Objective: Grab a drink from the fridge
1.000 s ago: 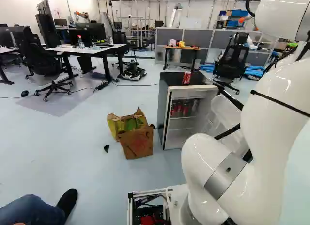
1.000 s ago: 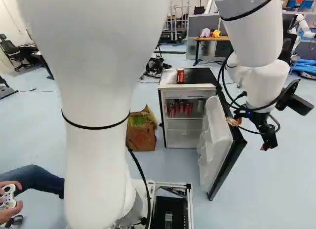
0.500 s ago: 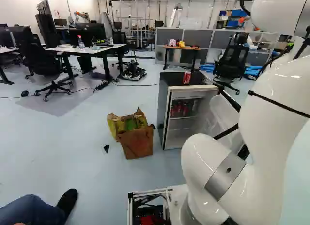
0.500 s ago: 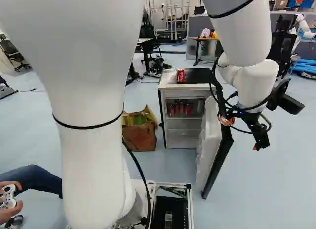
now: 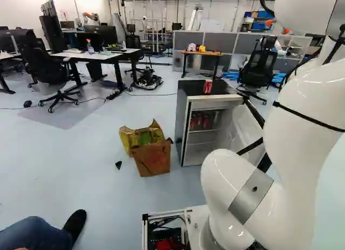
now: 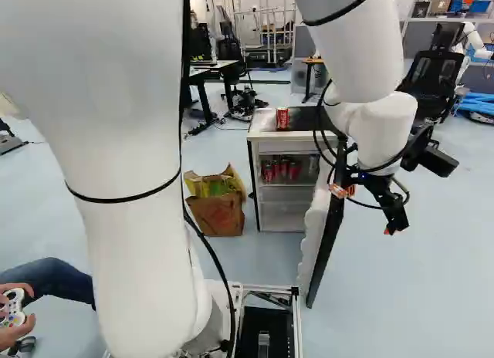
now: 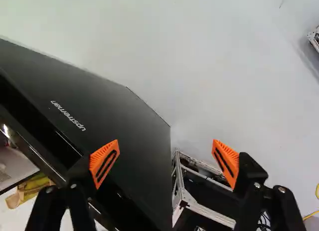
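Cans [image 6: 283, 170] stand in the fridge [image 5: 182, 118] behind the front edge of the shelf [image 6: 289, 184], presumably weighty if full, slippery and dentable, best grasped squarely at mid-body; gripper [image 7: 165, 141] gapes wide, holding nothing.

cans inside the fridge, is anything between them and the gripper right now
Yes, the open fridge door. The gripper is on the door's outer side with its fingers apart, while the cans stand inside the fridge. A straight reach from there would probably meet the door.
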### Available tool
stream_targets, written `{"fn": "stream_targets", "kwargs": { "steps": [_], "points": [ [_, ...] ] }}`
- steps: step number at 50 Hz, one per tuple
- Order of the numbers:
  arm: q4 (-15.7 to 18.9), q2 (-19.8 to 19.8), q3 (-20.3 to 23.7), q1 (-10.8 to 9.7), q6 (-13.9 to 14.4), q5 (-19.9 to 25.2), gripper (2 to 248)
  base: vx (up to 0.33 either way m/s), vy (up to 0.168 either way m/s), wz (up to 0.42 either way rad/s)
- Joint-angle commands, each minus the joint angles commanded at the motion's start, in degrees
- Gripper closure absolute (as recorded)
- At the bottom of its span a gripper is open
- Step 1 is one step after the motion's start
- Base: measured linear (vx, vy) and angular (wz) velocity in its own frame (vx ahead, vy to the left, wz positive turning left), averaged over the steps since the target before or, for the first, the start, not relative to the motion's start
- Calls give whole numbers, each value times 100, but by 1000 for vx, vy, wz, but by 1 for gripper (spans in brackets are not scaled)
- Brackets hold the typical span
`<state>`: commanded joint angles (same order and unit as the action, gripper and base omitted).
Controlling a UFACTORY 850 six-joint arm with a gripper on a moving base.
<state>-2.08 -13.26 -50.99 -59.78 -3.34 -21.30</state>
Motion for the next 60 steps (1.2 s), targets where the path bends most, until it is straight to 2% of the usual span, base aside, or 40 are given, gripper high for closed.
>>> {"fn": "stream_targets", "kwargs": {
  "steps": [27, 60],
  "points": [
    [234, 362, 434, 271, 0, 5, 3, 0, 0, 0],
    [561, 755, 886, 719, 0, 228, 3, 0, 0, 0]
  ]
}}
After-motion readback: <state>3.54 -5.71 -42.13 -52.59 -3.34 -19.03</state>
